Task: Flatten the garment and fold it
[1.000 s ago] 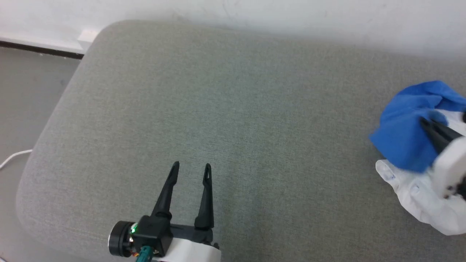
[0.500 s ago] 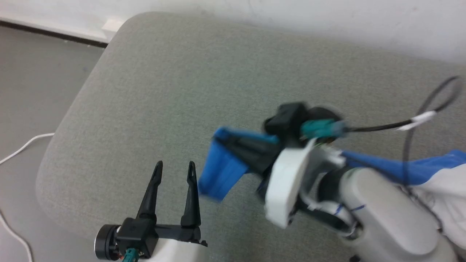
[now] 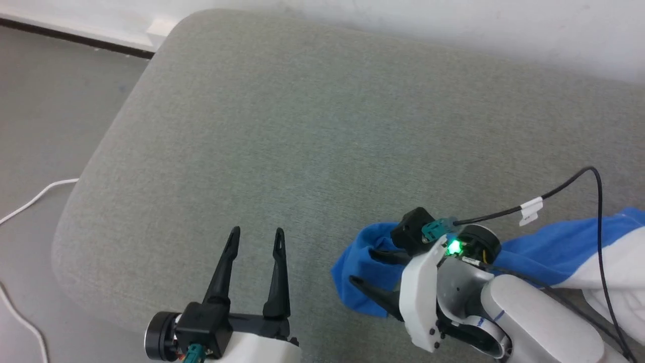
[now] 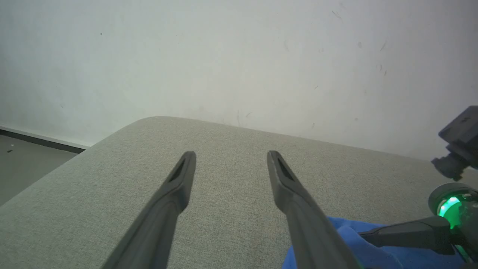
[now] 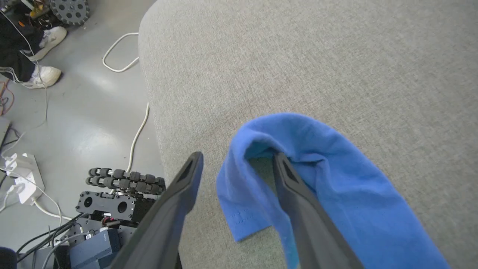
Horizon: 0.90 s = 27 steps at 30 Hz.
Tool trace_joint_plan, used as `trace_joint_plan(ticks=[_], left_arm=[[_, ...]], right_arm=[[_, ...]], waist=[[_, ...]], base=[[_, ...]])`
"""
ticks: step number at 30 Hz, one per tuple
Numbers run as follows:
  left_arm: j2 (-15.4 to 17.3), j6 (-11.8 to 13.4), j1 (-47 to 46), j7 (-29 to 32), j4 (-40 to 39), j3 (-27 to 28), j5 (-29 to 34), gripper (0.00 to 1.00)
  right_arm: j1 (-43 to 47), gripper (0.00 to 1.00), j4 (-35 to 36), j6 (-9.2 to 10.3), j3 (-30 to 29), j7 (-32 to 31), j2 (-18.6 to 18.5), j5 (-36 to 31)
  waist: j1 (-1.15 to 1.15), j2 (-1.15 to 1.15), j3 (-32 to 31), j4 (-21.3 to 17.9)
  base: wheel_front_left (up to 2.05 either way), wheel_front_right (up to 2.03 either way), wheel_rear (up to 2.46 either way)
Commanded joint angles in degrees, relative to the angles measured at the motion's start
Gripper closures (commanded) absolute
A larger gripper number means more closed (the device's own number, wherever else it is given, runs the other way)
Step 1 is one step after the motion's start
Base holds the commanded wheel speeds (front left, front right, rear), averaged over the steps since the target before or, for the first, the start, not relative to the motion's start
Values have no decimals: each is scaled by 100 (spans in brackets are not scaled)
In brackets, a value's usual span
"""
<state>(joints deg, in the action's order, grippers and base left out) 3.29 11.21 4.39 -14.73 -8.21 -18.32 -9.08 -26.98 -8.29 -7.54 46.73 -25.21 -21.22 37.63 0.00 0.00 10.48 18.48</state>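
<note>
The garment lies on the grey cushion (image 3: pixel 302 126) at the lower right of the head view, a blue sleeve (image 3: pixel 360 297) stretched leftward and white cloth (image 3: pixel 620 282) at the right edge. My right gripper (image 3: pixel 362 265) is open at the sleeve's end. In the right wrist view that gripper (image 5: pixel 239 156) has the blue sleeve (image 5: pixel 336 168) lying beneath its right finger, and nothing is pinched. My left gripper (image 3: pixel 257 233) stands open and empty just left of the sleeve, above the cushion's front. From the left wrist view, the left gripper (image 4: pixel 231 155) points at the wall, with the sleeve (image 4: pixel 358 239) at the lower right.
The cushion's rounded left edge (image 3: pixel 85 171) drops to a grey floor with a white cable (image 3: pixel 30 199). A white wall (image 3: pixel 453 25) backs the cushion. The right wrist view shows the robot's base (image 5: pixel 112 203), a power strip (image 5: pixel 22 175) and a person's feet (image 5: pixel 41 74).
My right arm carried the blue sleeve leftward across the cushion to the front middle, lowered it and opened its jaws. The head camera shifted. The left gripper stayed open.
</note>
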Motion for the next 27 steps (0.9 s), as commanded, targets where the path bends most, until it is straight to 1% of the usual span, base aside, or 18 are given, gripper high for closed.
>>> trace_joint_plan(ticks=[1, 4, 7, 9, 12, 16, 20, 24, 25, 27], left_arm=[[-27, 10, -100, -27, 27, 13, -9, 0], [-29, -9, -110, -27, 65, 42, 8, 0], [-30, -27, -90, -27, 75, 89, 30, 0], [-9, -45, -45, -27, 75, 127, 47, 0], [54, -72, 34, -27, 81, 183, 67, 0], [148, -107, 116, -27, 72, 240, 77, 0], [204, -133, 172, -27, 39, 236, 84, 0], [220, -159, 238, -27, 32, 191, 89, 0], [220, -159, 238, -27, 32, 191, 89, 0], [218, -168, 281, -27, 60, 153, 103, 0]], right_arm=[[-15, 0, 63, 5, -39, 72, 86, 190], [-137, 0, 325, 5, -205, 178, 107, 473], [-173, 0, 620, 5, -717, 432, 47, 561], [-100, 0, 767, 5, -1203, 653, -37, 414], [210, 0, 931, 5, -2054, 939, -137, -20], [967, 0, 1218, 5, -3349, 1119, -13, -622], [1888, 0, 1738, 5, -4580, 1280, 308, -1337], [2900, 0, 2245, 5, -5749, 1603, 1005, -2059], [2900, 0, 2245, 5, -5749, 1603, 1005, -2059], [3392, 0, 2363, 5, -6236, 1860, 1458, -2325]], waist=[[0, 0, -70, -143], [0, 0, -156, -301], [0, 0, -259, -467], [0, 0, -338, -606], [0, 0, -444, -812], [0, 0, -540, -1057], [0, 0, -562, -1243], [0, 0, -548, -1340], [0, 0, -548, -1340], [0, 0, -542, -1370]], base=[[0, 0, 0], [0, 0, 0], [0, 0, 0], [0, 0, 0], [0, 0, 0], [0, 0, 0], [0, 0, 0], [0, 0, 0], [0, 0, 0], [0, 0, 0]])
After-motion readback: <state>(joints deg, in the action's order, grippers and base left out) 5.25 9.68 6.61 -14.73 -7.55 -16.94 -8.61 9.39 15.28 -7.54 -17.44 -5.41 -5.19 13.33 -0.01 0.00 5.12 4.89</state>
